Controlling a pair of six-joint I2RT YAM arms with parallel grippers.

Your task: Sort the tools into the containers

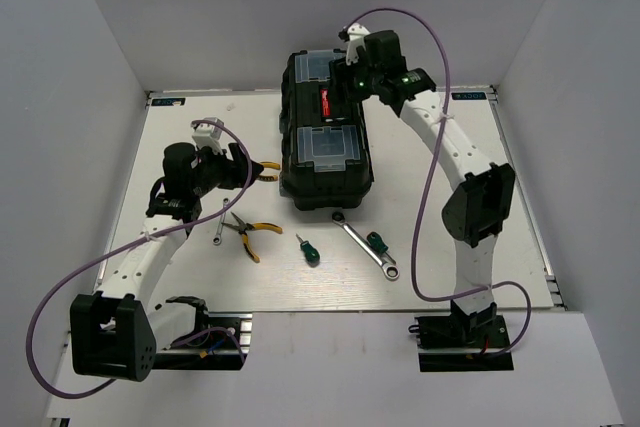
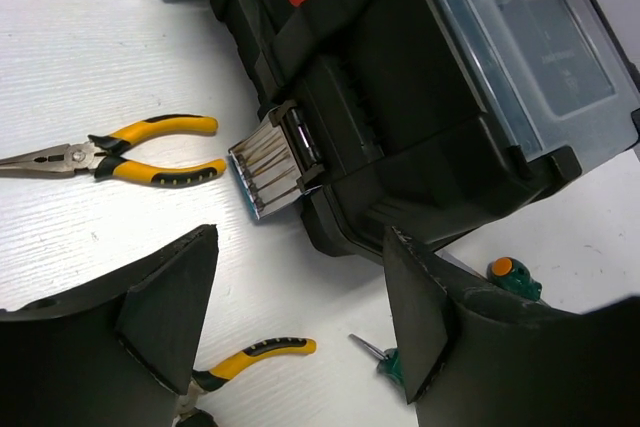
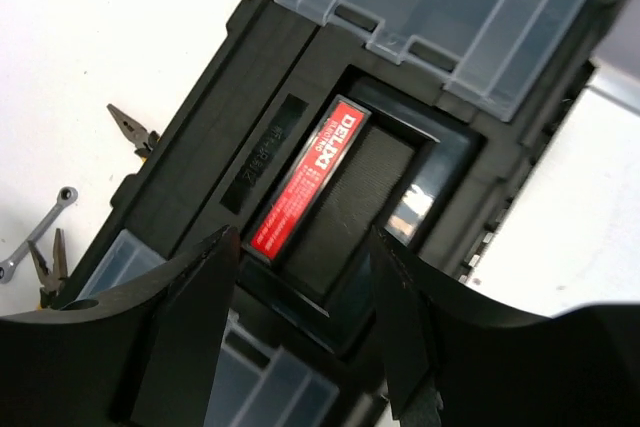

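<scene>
**Toolbox shut, all six tools out on the table**

Your white table (image 1: 450,247) carries the black toolbox (image 1: 320,185), lid down. Its silver latch (image 2: 275,162) faces your left gripper (image 2: 300,237), fingers apart, nothing between them. Your right gripper (image 3: 302,237) hangs over the red-labelled lid handle (image 3: 310,172), fingers apart; contact unclear.

Tools lie on the table:
- long wrench (image 1: 365,245) in front of the toolbox
- near pliers (image 1: 250,235) front-left
- far pliers (image 1: 264,172) beside the toolbox's left wall
- short wrench (image 1: 218,234) left of the near pliers
- left screwdriver (image 1: 308,250) between near pliers and long wrench
- right screwdriver (image 1: 378,243) just beside the long wrench
</scene>
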